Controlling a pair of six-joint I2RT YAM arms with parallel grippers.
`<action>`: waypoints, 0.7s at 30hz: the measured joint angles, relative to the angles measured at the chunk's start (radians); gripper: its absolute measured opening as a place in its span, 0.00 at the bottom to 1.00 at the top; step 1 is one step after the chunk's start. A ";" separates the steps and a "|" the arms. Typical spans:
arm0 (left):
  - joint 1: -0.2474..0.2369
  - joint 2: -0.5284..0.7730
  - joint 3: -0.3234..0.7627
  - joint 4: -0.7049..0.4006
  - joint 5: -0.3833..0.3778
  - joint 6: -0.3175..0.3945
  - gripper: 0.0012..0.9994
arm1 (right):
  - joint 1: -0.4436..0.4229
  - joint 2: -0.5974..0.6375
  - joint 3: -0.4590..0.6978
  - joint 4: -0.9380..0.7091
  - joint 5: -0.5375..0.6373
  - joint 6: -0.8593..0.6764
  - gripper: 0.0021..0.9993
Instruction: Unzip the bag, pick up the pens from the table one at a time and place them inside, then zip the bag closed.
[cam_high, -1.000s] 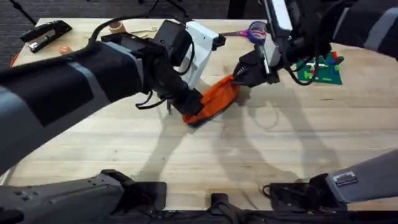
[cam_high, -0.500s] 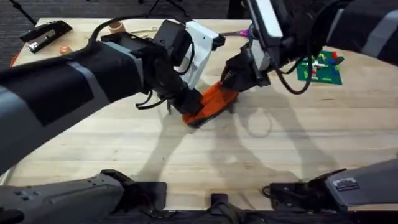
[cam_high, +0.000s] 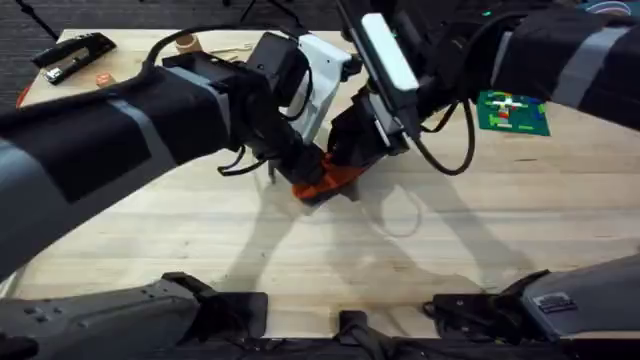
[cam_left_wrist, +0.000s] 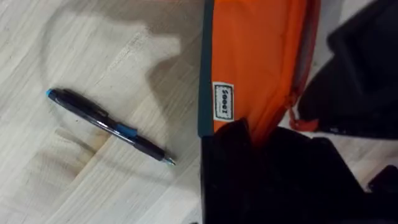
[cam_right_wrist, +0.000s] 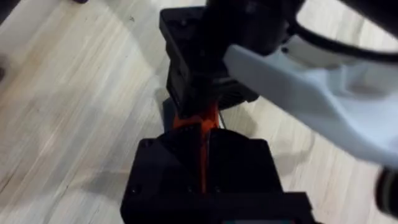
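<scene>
Pale table (cam_high: 480, 220), bag (cam_high: 325, 178) (mostly hidden) pinched between left hand (cam_high: 300, 170) and right hand (cam_high: 352, 160).

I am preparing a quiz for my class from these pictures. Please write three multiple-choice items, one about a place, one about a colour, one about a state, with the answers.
1. Where does the pen lie?
A. on the table beside the bag
B. inside the bag
C. in the right pincer

2. What colour is the bag's main fabric?
A. green
B. orange
C. purple

3. What is the left pincer doing?
A. hanging open above the table
B. gripping one end of the bag
C. holding the pen

Answers:
1 A: the pen rests on the bare table, apart from the bag.
2 B: the left wrist view shows orange cloth with a dark edge.
3 B: the left pincer is shut over the bag's end.
</scene>
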 joint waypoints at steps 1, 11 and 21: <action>0.000 0.000 0.000 0.000 0.000 0.000 0.04 | 0.005 0.000 0.000 0.001 0.002 0.000 0.03; 0.000 0.000 0.000 -0.001 0.001 0.001 0.04 | 0.036 0.000 0.000 0.006 0.010 0.000 0.03; -0.003 0.000 -0.001 0.001 0.003 0.010 0.04 | 0.038 -0.020 0.025 0.012 -0.005 -0.014 0.87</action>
